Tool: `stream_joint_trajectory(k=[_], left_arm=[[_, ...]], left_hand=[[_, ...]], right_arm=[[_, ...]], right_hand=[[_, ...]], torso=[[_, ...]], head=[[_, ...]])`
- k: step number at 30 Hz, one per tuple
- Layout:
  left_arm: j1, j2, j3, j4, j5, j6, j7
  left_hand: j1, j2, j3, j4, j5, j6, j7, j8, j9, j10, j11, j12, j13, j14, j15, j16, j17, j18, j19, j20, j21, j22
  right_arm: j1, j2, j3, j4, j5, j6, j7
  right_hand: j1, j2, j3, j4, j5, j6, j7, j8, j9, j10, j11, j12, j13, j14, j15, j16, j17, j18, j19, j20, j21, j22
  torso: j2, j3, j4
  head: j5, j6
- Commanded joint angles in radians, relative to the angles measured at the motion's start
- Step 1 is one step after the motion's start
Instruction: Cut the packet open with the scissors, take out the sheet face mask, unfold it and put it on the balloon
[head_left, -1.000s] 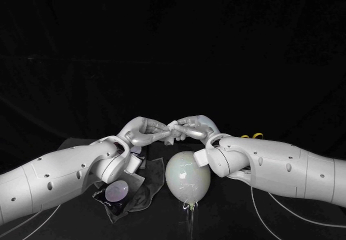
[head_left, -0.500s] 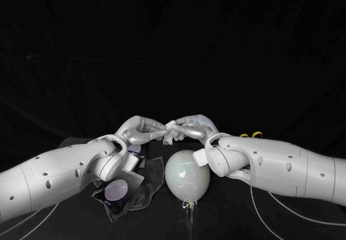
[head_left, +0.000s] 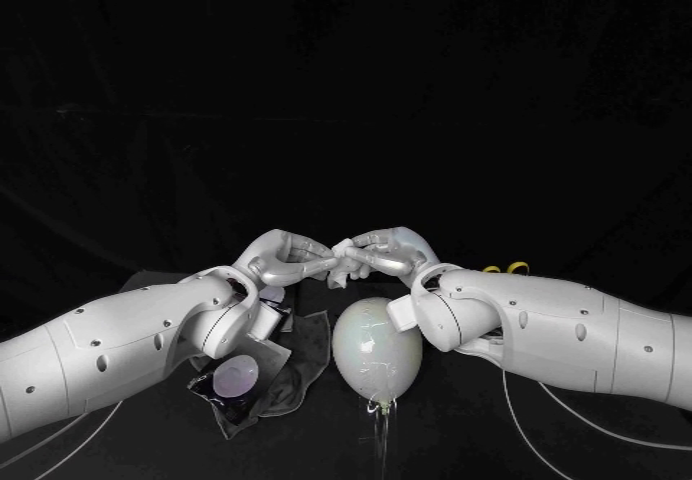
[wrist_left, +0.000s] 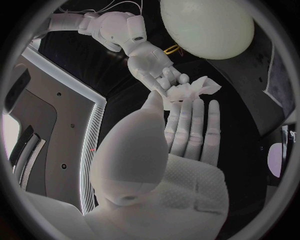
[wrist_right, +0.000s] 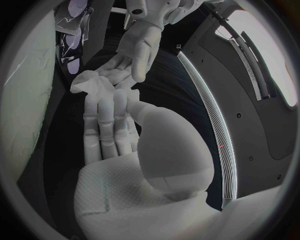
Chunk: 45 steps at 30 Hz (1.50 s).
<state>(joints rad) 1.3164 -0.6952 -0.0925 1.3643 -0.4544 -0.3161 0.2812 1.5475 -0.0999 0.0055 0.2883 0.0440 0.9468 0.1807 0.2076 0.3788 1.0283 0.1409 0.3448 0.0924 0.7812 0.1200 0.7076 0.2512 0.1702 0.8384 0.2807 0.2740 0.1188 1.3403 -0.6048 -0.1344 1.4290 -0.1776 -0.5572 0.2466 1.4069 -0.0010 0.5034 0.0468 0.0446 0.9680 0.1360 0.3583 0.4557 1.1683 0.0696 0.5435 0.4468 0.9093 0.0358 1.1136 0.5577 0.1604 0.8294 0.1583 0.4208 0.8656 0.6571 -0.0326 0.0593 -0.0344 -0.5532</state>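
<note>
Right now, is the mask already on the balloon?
No, the left hand and right hand hold the folded mask, apart from the balloon.

A matte black table (head_left: 450, 442) bears thin white cables (head_left: 597, 425) trailing across its near corners, before a dark cloth backdrop (head_left: 346, 110).

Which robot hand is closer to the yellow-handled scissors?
Right. The yellow-handled scissors peek out behind the arm of the right robot hand; the left robot hand is farther, across the folded white sheet mask both pinch.
</note>
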Motion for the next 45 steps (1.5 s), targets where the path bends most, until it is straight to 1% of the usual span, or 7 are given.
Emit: stream_joint_trajectory(k=[1, 9, 17, 21, 25, 32, 45], left_arm=[[0.001, 0.002, 0.001, 0.008, -0.002, -0.003, 0.013], [0.000, 0.006, 0.001, 0.014, 0.009, -0.030, 0.032], [0.000, 0.009, 0.001, 0.015, 0.047, -0.055, 0.042], [0.000, 0.010, 0.001, 0.017, 0.066, -0.071, 0.049], [0.000, 0.009, 0.001, 0.018, 0.075, -0.081, 0.053], [0.000, 0.005, 0.001, 0.019, 0.082, -0.076, 0.055], [0.000, -0.002, 0.001, 0.024, 0.084, -0.058, 0.061]], left_hand=[[0.001, 0.008, -0.007, 0.000, 0.004, 0.003, -0.005, 0.003, -0.004, 0.006, -0.007, 0.009, 0.003, 0.006, -0.010, 0.010, 0.003, 0.011, 0.008, 0.002, 0.006, -0.001], [0.008, 0.020, -0.011, -0.001, 0.005, 0.007, -0.009, 0.003, -0.009, 0.015, -0.012, 0.017, 0.007, 0.012, -0.014, 0.019, 0.008, 0.012, 0.012, 0.001, 0.007, -0.002], [0.094, 0.094, 0.048, -0.014, 0.005, 0.037, -0.028, 0.013, -0.018, 0.034, -0.031, 0.023, 0.009, 0.033, -0.032, 0.036, 0.016, 0.014, 0.031, -0.006, 0.017, 0.001], [0.172, 0.109, 0.125, -0.039, 0.005, 0.063, -0.033, 0.022, -0.024, 0.057, -0.041, 0.018, 0.007, 0.050, -0.039, 0.025, 0.012, 0.013, 0.041, -0.018, 0.028, 0.006], [0.201, 0.083, 0.219, -0.070, 0.009, 0.093, -0.034, 0.035, -0.026, 0.097, -0.049, 0.019, 0.009, 0.101, -0.054, 0.004, 0.000, 0.010, 0.052, -0.043, 0.069, 0.030], [0.112, 0.025, 0.408, -0.108, 0.001, 0.119, -0.046, 0.046, -0.026, 0.138, -0.061, 0.003, 0.019, 0.165, -0.064, -0.040, -0.009, -0.011, -0.001, -0.067, 0.188, 0.116], [-0.002, 0.006, 0.455, -0.145, 0.002, 0.114, -0.049, 0.082, 0.015, 0.160, -0.067, 0.003, 0.038, 0.181, -0.067, -0.036, 0.015, -0.017, -0.044, -0.063, 0.254, 0.166]], right_arm=[[0.001, 0.002, 0.001, -0.001, -0.009, 0.023, 0.005], [0.001, 0.001, 0.001, 0.004, -0.017, 0.035, 0.005], [0.000, 0.001, 0.000, 0.012, -0.027, 0.043, 0.002], [0.000, 0.001, 0.000, 0.014, -0.028, 0.042, 0.002], [0.000, 0.000, -0.001, 0.013, -0.029, 0.041, 0.002], [0.000, -0.001, -0.001, 0.005, -0.029, 0.037, 0.000], [0.000, -0.010, -0.001, 0.002, -0.101, 0.109, -0.046]], right_hand=[[0.000, 0.006, 0.003, -0.006, 0.004, 0.004, -0.002, 0.002, 0.001, -0.005, -0.006, 0.005, 0.001, 0.001, -0.003, 0.006, 0.001, 0.013, -0.008, -0.001, 0.005, 0.003], [-0.001, 0.005, 0.006, -0.010, 0.004, 0.003, -0.002, 0.003, 0.000, -0.007, -0.005, 0.004, 0.001, -0.001, -0.002, 0.006, 0.000, 0.012, -0.013, -0.001, 0.009, 0.011], [-0.002, 0.004, 0.008, -0.012, 0.004, 0.002, -0.002, 0.003, 0.000, -0.009, -0.005, 0.003, 0.001, -0.003, -0.002, 0.005, -0.001, 0.012, -0.016, -0.001, 0.011, 0.015], [-0.002, 0.004, 0.008, -0.012, 0.004, 0.002, -0.002, 0.003, 0.000, -0.009, -0.005, 0.003, 0.001, -0.003, -0.002, 0.005, -0.001, 0.012, -0.016, -0.001, 0.011, 0.015], [-0.003, 0.004, 0.008, -0.013, 0.004, 0.002, -0.001, 0.003, -0.001, -0.009, -0.005, 0.003, 0.001, -0.003, -0.002, 0.005, -0.001, 0.012, -0.017, -0.001, 0.012, 0.017], [-0.006, 0.003, 0.008, -0.013, 0.003, 0.000, 0.000, 0.003, -0.001, -0.011, -0.004, 0.002, 0.002, -0.004, -0.001, 0.006, -0.002, 0.011, -0.019, 0.000, 0.014, 0.021], [-0.053, -0.053, -0.026, -0.004, 0.003, -0.060, 0.029, -0.034, -0.023, -0.059, 0.020, -0.007, 0.007, -0.037, 0.020, 0.006, -0.003, 0.005, -0.054, 0.010, 0.000, 0.028]], torso=[[0.001, 0.0001, -0.0004], [0.000, 0.0006, -0.0014], [0.000, 0.0007, -0.0009], [0.001, 0.0000, -0.0005], [0.001, -0.0001, -0.0004], [0.000, -0.0002, -0.0004], [0.001, 0.0005, -0.0012]], head=[[0.003, 0.005], [0.005, 0.011], [0.006, 0.010], [0.007, 0.010], [0.007, 0.008], [0.008, 0.012], [0.009, 0.006]])
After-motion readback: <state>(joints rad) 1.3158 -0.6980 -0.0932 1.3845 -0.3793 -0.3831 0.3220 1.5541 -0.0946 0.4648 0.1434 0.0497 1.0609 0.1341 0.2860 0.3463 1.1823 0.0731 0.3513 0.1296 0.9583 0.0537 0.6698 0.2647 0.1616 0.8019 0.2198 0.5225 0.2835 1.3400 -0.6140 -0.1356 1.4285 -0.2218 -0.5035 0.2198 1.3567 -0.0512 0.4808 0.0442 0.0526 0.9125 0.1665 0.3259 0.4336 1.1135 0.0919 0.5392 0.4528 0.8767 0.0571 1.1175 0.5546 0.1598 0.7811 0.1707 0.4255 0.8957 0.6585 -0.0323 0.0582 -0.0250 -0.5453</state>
